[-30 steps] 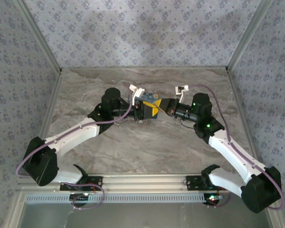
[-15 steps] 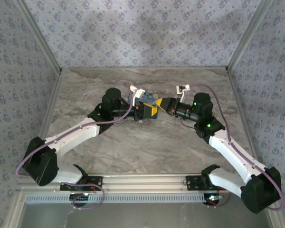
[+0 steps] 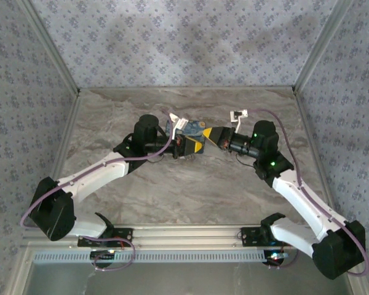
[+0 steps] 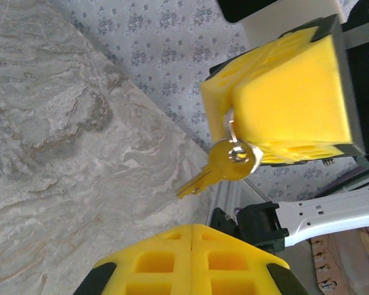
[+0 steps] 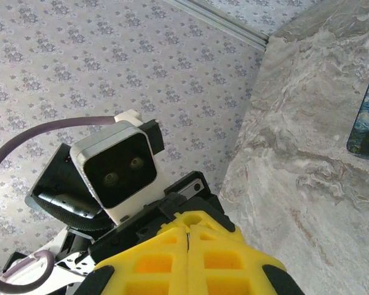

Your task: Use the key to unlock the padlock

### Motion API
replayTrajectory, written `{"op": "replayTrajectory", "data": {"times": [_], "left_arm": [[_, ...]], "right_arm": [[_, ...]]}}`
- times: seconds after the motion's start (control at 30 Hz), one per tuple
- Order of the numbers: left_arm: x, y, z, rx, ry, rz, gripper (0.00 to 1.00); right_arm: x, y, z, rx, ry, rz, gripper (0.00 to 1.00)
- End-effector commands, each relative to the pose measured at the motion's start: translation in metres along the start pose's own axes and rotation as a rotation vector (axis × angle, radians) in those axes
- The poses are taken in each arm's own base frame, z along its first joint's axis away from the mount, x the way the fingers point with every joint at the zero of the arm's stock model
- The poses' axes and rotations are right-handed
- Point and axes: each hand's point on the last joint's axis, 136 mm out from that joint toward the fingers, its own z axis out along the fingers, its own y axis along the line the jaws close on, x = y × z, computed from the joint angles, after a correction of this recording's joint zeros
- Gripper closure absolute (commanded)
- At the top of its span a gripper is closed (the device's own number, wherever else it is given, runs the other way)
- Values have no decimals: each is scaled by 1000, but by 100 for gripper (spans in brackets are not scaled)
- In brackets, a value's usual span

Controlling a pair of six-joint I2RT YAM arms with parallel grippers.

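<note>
Left wrist view: the right tool (image 4: 229, 114) sits above and to the right of the left tool (image 4: 192, 228), with open air between them. Its yellow padded fingers are pressed together on a thin metal ring at their edge. The brass-coloured key (image 4: 224, 165) hangs from that ring just below the fingers, its round head uppermost. The blade slants down and away from the right tool, toward the left tool's tips but short of them. The left tool's own two yellow pads meet along a straight seam with no gap, and nothing can be seen between them. The grey marbled worktop (image 4: 61, 153) lies off to the left tool's side.

In the right wrist view, the right tool's pads (image 5: 154, 264) are likewise closed tight along a centre seam. From this angle the ring they pinch is hidden. Straight ahead of the tips, close by, is the left arm's white wrist camera (image 5: 114, 169) with its purple cable. Off to the right of the tool, a corner of a blue starry-night printed box (image 5: 368, 120) lies on the worktop.

From the top external view, the two tools face each other tip to tip near the middle of the worktop, close together but apart. The box lies beneath the left tool, partly showing past it on the far side.
</note>
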Motion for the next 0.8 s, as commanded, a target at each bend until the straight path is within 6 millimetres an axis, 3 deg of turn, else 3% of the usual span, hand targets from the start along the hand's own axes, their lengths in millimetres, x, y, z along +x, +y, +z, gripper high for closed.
{"op": "replayTrajectory", "data": {"times": [0.0, 0.1, 0.17, 0.57, 0.77], "left_arm": [[-18, -19, -9, 23, -34, 67, 96], [-23, -22, -12, 28, -66, 83, 57], [-26, -25, -14, 33, -84, 98, 46], [-36, -34, -9, 84, -89, 130, 31], [-41, -36, -5, 105, -89, 130, 34]], "right_arm": [[5, 4, -4, -17, 19, -23, 98], [4, 5, -4, -20, 18, -23, 99], [5, 5, -4, -22, 20, -20, 100], [5, 10, -3, -54, 19, -7, 100], [5, 9, -2, -63, 16, 5, 100]]}}
